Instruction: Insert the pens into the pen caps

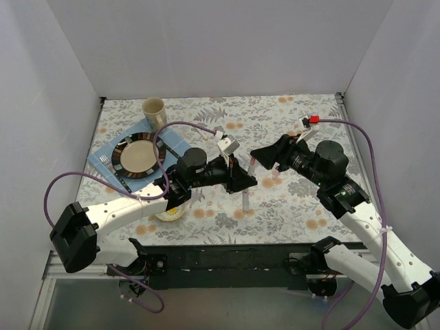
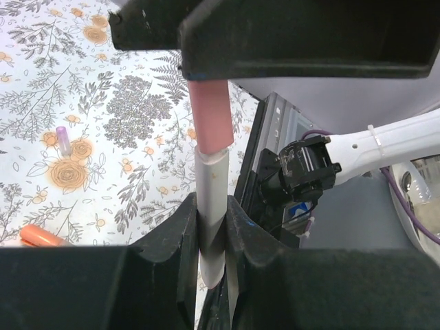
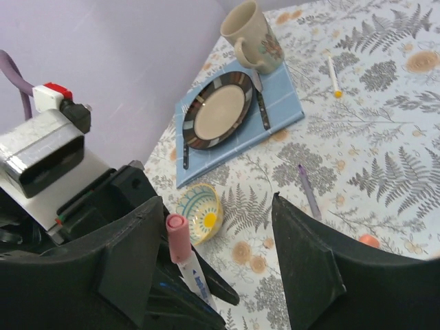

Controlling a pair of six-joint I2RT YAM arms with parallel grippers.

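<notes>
Mid-table, above the floral cloth [image 1: 289, 206], the two arms meet nose to nose. The left gripper [image 2: 212, 221] is clamped tight on the pen [image 2: 211, 185], jaws pinching the pale barrel on both sides. The pink cap [image 2: 208, 117] sits on the barrel's upper end. From the right wrist view that pen stands up between the fingers of the right gripper [image 3: 214, 213], and those fingers are spread wide, clear of it on either side, gripping nothing.

Any writing? Small blue print runs down the barrel just under the cap, too small to read. A blue sticker on the arm base in the left wrist view is just as illegible. No brand can be made out anywhere.

Out on the cloth, a purple cap [image 2: 63, 139] stands upright on a printed rose. An orange piece [image 2: 40, 236] lies nearby; pen or cap, hard to say. The purple pen [image 3: 308, 191] lies flat near the bowl [image 3: 199, 206], and the yellow pen [image 3: 333, 72] lies further out, beside the blue mat [image 3: 289, 113]. On that mat is the plate [image 3: 218, 110], with dark cutlery on either side of it, and the mug [image 3: 253, 31] stands at the mat's far corner.
</notes>
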